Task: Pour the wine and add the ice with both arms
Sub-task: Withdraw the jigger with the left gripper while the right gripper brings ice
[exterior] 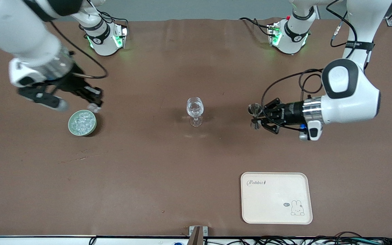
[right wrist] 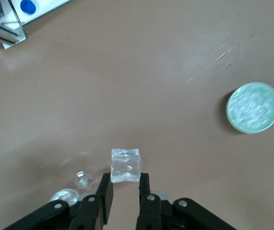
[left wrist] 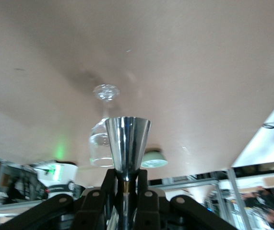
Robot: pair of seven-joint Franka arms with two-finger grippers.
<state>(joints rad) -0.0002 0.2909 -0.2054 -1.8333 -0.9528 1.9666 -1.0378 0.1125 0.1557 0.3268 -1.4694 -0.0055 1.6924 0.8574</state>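
Ice cube [right wrist: 125, 166] sits clamped between my right gripper's [right wrist: 125, 188] fingers, up over the table beside the green bowl [exterior: 82, 123] of ice. My left gripper [exterior: 259, 118] is clamped on a metal jigger [left wrist: 127, 143], held beside the wine glass [exterior: 195, 110].

Motion blurs the right arm [exterior: 29, 44]; its upper part is cropped.

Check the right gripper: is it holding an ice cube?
Yes. The right gripper is shut on one ice cube, lifted above the table near the green bowl.
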